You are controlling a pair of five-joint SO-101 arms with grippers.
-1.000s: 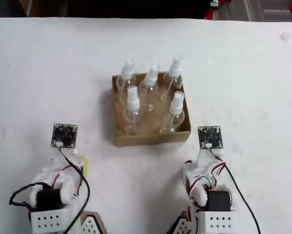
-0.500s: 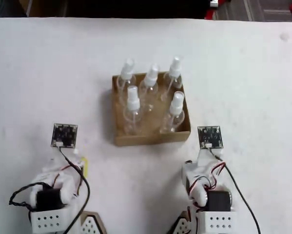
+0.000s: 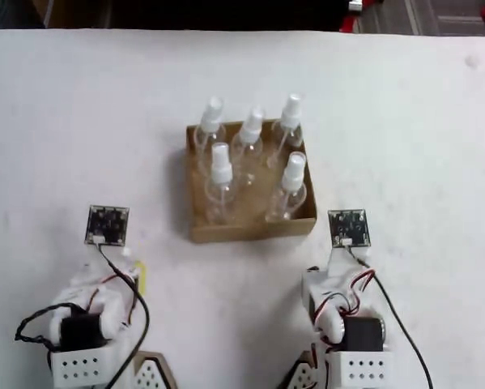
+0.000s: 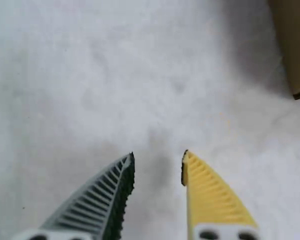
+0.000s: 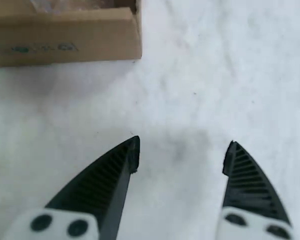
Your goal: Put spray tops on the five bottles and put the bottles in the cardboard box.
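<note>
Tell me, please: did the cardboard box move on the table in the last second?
No. The cardboard box keeps the same place and angle against the far edge of the table in the high view.

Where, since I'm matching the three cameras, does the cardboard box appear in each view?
High view: cardboard box mid-table, ahead of and between both arms, bottles standing inside.
Left wrist view: one corner of it lies past the left tool, on its yellow finger's side.
Right wrist view: its near wall and a corner lie ahead of the right tool.
Shared landmark: the white table around it.
</note>
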